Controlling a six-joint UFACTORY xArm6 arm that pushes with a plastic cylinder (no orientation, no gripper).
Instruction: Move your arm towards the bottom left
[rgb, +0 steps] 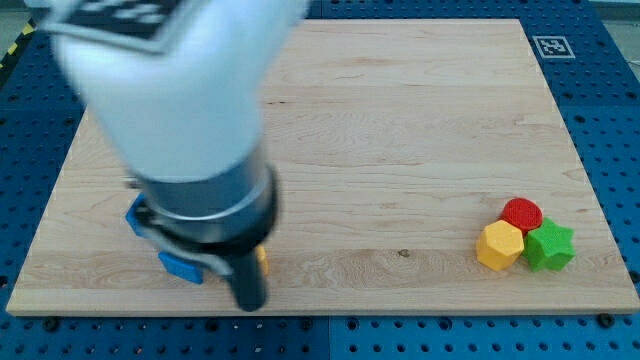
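Observation:
My arm fills the view's left, blurred, and ends in a dark rod. My tip (249, 303) is near the board's bottom edge at the lower left. A blue block (181, 266) lies just left of the rod, partly hidden by the arm. Another blue piece (134, 217) shows at the arm's left edge. A sliver of a yellow block (262, 260) shows just right of the rod. At the lower right, far from the tip, a red round block (522, 213), a yellow hexagonal block (500, 245) and a green star block (549, 246) sit clustered together.
The wooden board (400, 120) lies on a blue perforated table. A black-and-white marker tag (551, 46) sits at the board's top right corner. The arm hides much of the board's left part.

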